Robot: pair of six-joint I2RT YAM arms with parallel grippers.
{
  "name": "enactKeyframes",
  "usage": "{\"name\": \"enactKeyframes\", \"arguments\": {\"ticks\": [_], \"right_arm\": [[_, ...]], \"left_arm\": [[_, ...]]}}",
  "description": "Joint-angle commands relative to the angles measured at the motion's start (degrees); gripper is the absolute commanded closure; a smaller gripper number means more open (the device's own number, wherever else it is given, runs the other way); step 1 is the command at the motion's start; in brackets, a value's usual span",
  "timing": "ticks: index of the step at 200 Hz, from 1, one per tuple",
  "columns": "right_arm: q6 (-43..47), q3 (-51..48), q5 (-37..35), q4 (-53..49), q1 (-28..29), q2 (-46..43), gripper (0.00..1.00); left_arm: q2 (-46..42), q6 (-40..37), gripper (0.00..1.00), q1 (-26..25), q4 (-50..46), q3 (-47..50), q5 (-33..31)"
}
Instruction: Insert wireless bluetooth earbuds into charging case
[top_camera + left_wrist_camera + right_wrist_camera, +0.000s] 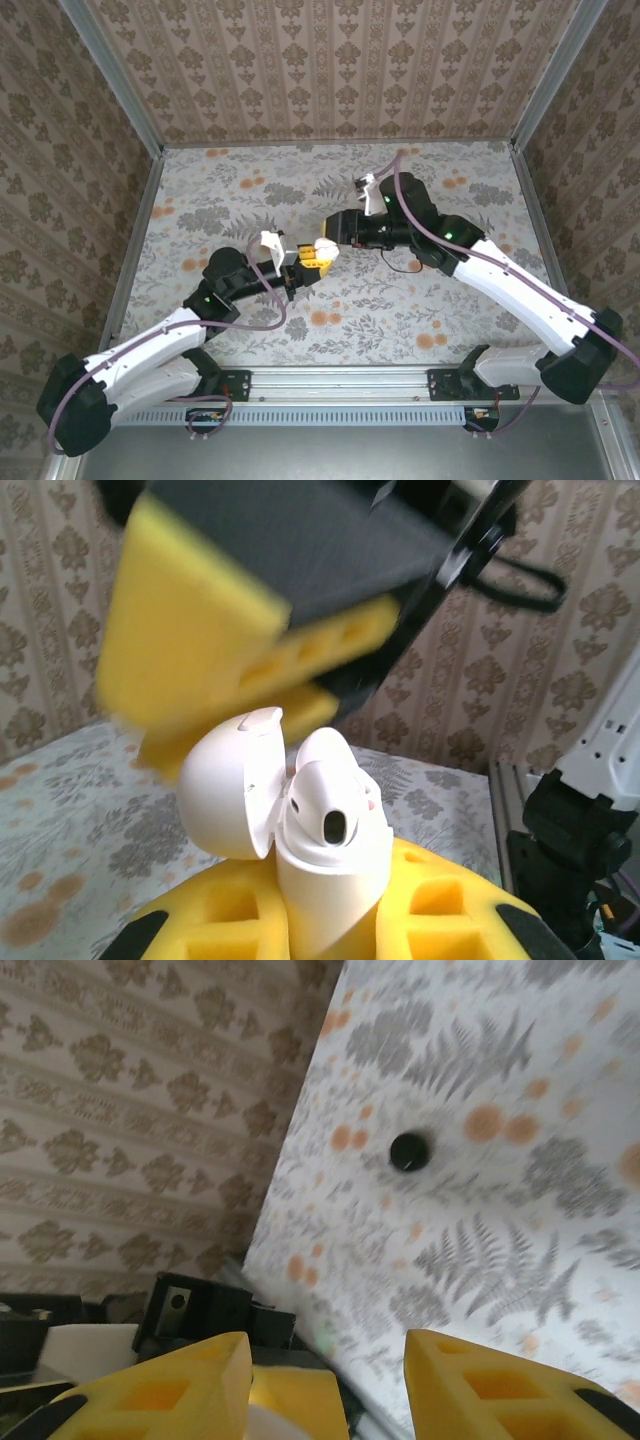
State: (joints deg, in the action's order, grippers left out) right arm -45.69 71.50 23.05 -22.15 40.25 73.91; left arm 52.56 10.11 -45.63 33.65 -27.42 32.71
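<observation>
My left gripper (330, 925) is shut on the base of the white charging case (335, 880) and holds it upright above the table. The case's lid (225, 790) hangs open to the left. A white earbud (330, 805) with a dark oval opening sits in the case's top, partly sticking out. In the top view the case (323, 247) is between both grippers at the table's middle. My right gripper (325, 1360) is open with nothing between its yellow fingers (200, 630), which hover blurred just above the case. A small black round thing (410, 1150) lies on the table beyond; I cannot tell what it is.
The floral table (420, 300) is walled on three sides by patterned panels (330, 60). Both arms reach in from the near edge and meet at the middle. The left arm's black body (210, 1310) lies to the left of the right gripper.
</observation>
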Motion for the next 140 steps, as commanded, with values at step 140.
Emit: {"name": "enactKeyframes", "arguments": {"ticks": [140], "right_arm": [[11.88,-3.38,7.94,-2.12,-0.15,-12.97,0.58]], "left_arm": [[1.23,12.30,1.00,6.30,7.78,0.97,3.37]]}}
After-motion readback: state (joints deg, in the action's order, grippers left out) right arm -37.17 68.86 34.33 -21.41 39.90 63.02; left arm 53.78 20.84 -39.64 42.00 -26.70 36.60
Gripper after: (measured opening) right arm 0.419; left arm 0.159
